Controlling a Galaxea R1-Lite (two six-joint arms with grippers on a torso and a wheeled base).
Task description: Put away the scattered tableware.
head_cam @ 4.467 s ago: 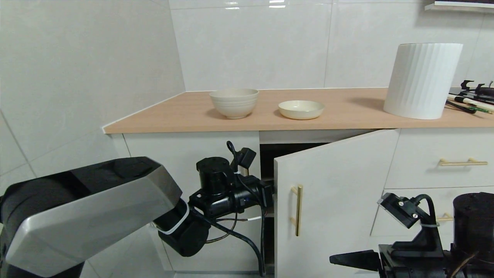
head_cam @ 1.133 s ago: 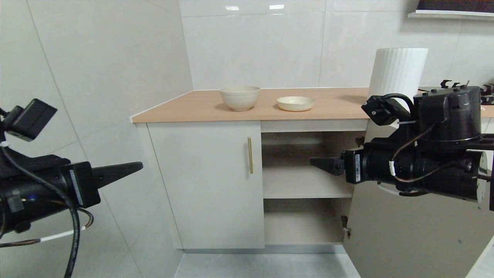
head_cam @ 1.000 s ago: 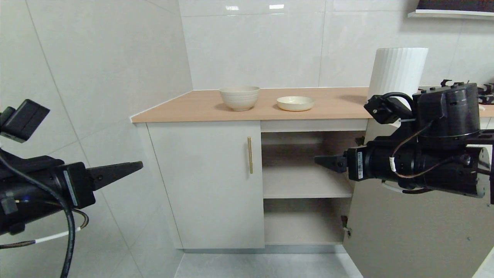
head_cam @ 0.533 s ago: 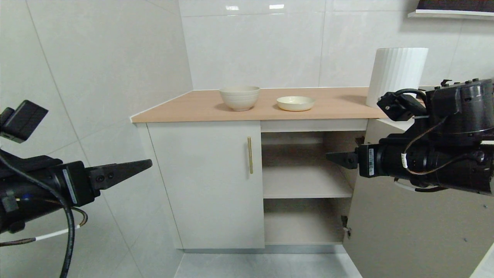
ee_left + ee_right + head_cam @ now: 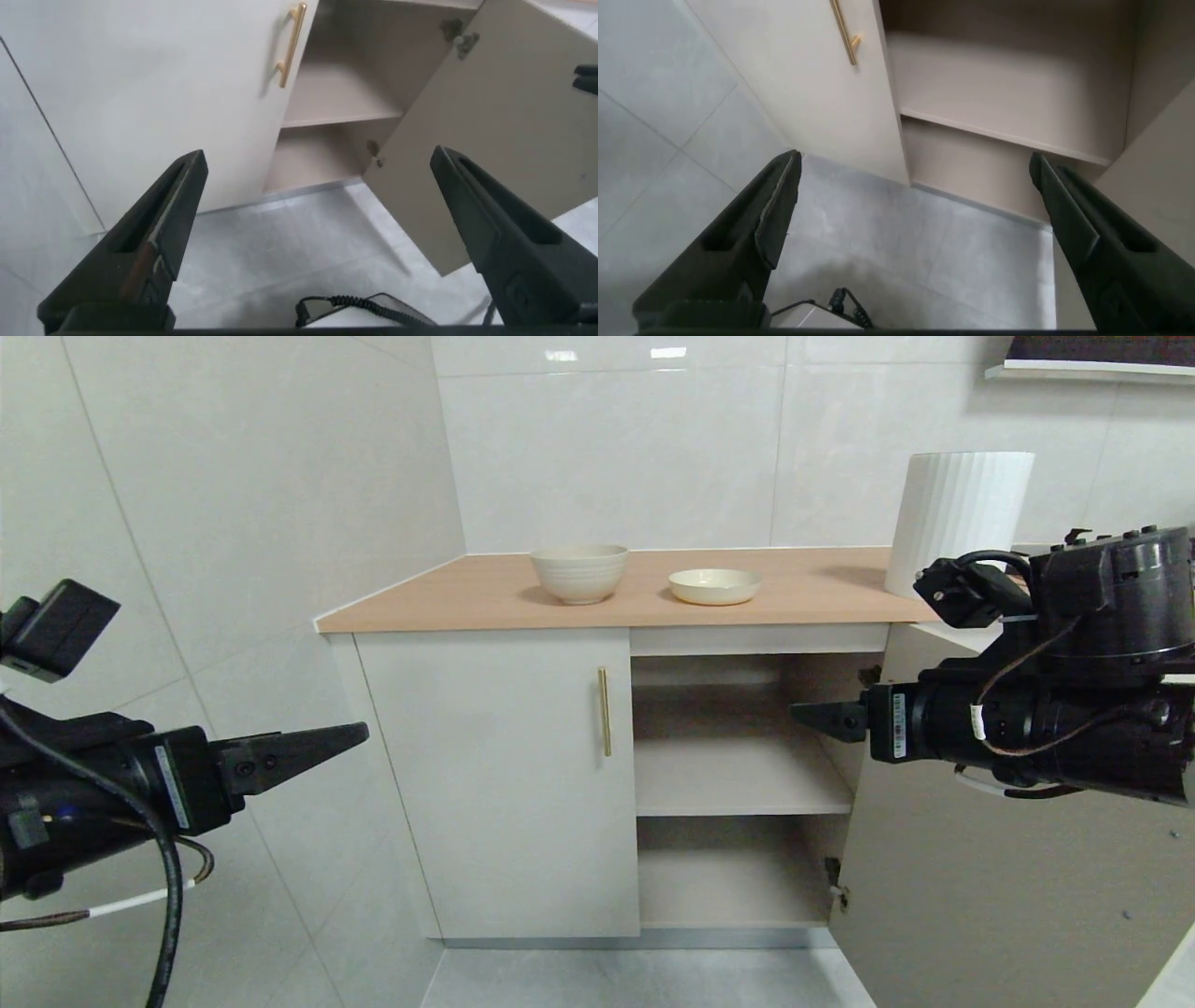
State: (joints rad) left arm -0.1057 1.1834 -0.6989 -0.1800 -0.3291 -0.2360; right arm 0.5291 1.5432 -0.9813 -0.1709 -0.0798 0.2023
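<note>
Tiled kitchen corner: left arm's fingers (image 5: 154, 238) wide apart, holding nothing; right arm's fingers (image 5: 747, 233) likewise (open white cabinet (image 5: 495, 775) beyond both); beige ribbed bowl (image 5: 579, 572) and cream shallow dish (image 5: 714, 585) on wooden tabletop (image 5: 822, 593), near each other.

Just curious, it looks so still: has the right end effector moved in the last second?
Yes. The right end effector drew back rightward, away from the door handle.
</note>
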